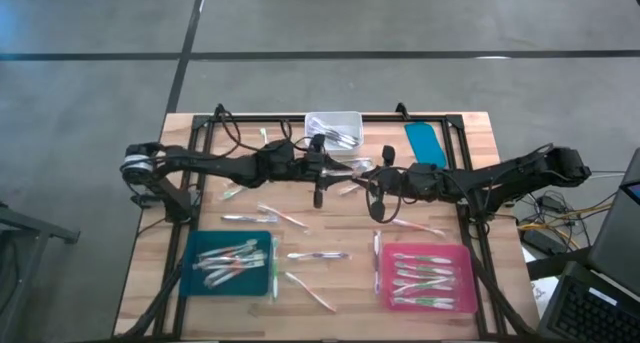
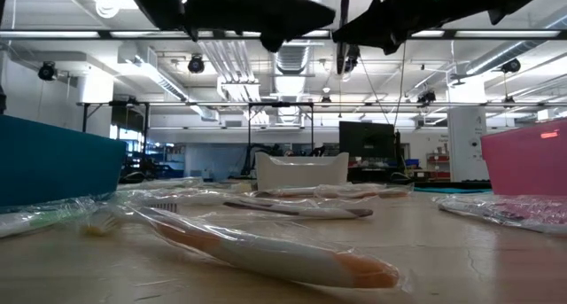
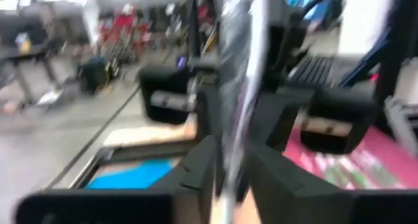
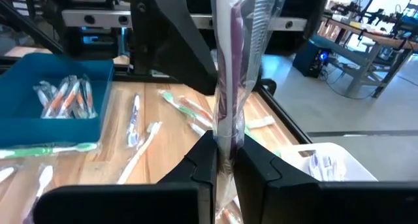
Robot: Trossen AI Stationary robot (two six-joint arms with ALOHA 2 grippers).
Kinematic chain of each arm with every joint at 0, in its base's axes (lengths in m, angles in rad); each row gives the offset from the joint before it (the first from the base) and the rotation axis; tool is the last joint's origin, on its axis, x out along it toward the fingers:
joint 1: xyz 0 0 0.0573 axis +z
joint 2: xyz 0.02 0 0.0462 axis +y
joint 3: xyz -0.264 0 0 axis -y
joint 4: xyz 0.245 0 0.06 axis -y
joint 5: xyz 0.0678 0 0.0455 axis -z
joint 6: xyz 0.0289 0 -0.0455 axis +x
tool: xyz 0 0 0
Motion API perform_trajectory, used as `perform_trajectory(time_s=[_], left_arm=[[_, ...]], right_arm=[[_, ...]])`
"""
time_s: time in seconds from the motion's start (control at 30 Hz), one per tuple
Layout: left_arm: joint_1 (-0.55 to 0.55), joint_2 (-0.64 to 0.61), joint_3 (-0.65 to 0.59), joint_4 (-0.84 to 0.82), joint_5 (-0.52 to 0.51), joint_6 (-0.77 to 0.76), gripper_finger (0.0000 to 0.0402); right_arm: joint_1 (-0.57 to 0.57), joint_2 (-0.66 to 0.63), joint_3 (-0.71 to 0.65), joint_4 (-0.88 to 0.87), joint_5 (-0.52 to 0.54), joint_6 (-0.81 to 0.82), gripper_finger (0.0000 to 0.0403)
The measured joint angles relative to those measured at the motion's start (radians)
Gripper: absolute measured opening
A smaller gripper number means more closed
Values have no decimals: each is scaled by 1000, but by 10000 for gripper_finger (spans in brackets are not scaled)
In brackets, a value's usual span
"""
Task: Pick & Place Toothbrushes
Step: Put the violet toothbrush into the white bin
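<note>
Handover mid-air over worktop (image 1: 150, 273) centre. Right gripper (image 4: 225, 160) fingers clamped on a wrapped toothbrush (image 4: 230, 74); left gripper (image 3: 228, 178) fingers slightly apart with the same wrapper between them, grip looked loose. Risk: slick wrapper could slip or swing as one side lets go, dropping it among loose toothbrushes (image 1: 318, 255) below. Grippers close together, collision likely if either turned early. Teal tray (image 1: 232, 263), pink tray (image 1: 428, 276), white bin (image 1: 334, 129) nearby, none blocking.
</note>
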Motion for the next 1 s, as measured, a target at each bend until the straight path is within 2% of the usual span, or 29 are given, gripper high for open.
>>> perform_trajectory(time_s=[0.2, 0.27, 0.33, 0.43, 0.57, 0.7, 0.83, 1.0], left_arm=[[2, -146, 3, -403, -201, -20, 170], [2, -191, -5, -500, -223, -61, 182], [2, -231, -43, -530, -227, -101, 186], [0, -279, -138, -477, -228, -160, 184], [0, -310, -288, -283, -228, -252, 181], [0, -318, -411, -61, -227, -308, 181], [0, -318, -486, 96, -226, -343, 179], [-2, -322, -508, 109, -204, -410, 179]], right_arm=[[-1, -1, 0, -21, 0, 4, 24], [-2, 0, 0, -29, 0, 13, 23], [-13, 0, 0, -46, 0, 27, 23], [-61, 0, 0, -75, 0, 49, 23], [-162, 0, 25, -167, -2, 60, 23], [-261, 19, 123, -327, -85, 75, 23], [-328, 80, 229, -443, -150, 35, 23], [-391, 223, 410, -668, -158, -20, 23]])
